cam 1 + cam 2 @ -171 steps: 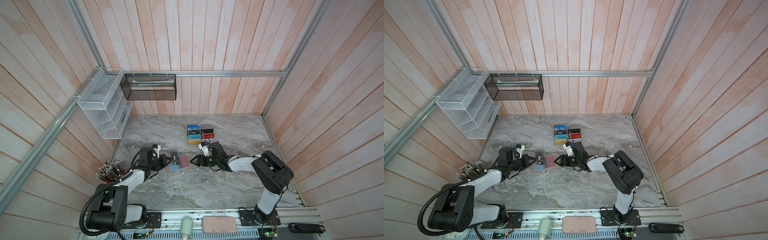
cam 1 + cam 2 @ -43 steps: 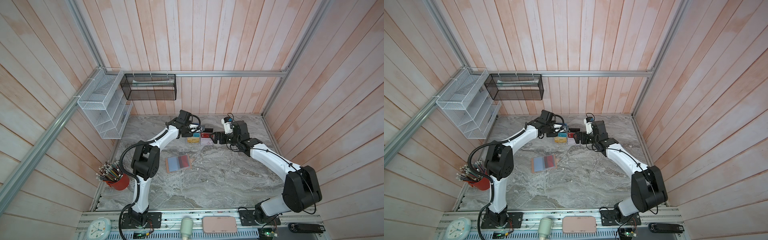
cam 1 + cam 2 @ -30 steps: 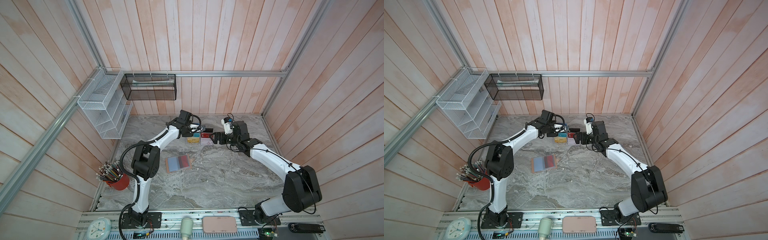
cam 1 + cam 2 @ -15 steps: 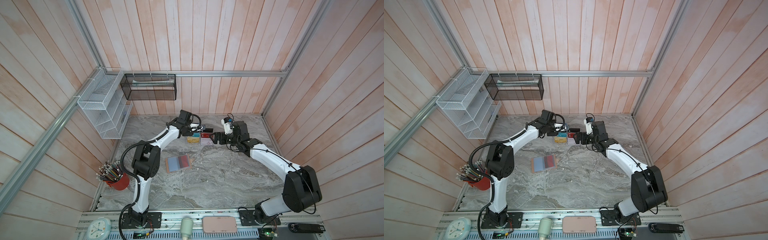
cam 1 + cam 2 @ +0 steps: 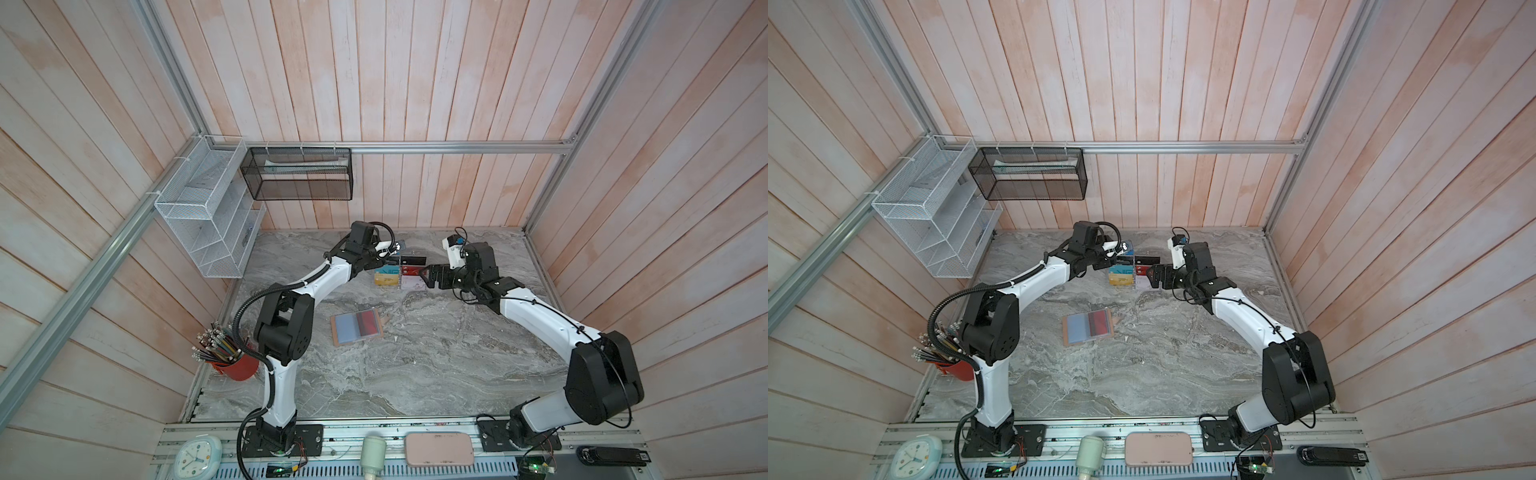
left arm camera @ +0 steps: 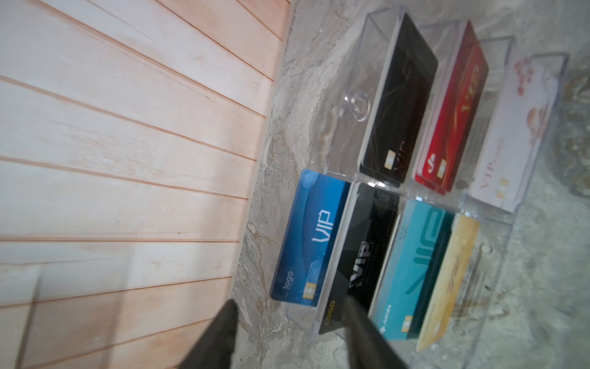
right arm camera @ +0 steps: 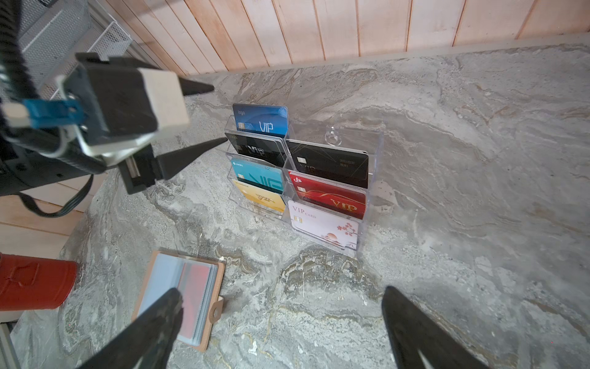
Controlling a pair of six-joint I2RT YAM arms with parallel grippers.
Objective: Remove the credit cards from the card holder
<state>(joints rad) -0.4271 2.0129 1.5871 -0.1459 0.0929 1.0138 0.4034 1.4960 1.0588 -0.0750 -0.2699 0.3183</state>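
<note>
Though both top views show the card holder (image 5: 356,328) lying open mid-bench with a dark red card (image 5: 368,323) inside, only my wrist views settle the tools: the left tool (image 6: 289,300) stands released at the black VIP card (image 6: 360,265) in the clear rack (image 6: 485,252) near the far edge; the right tool (image 7: 282,290) gapes empty.

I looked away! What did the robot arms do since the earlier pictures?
The left gripper and right gripper moved from the card holder to the clear rack. The left one opened, leaving the black Vip card in the rack. The right stayed open; the card holder stayed put, red card inside.
</note>
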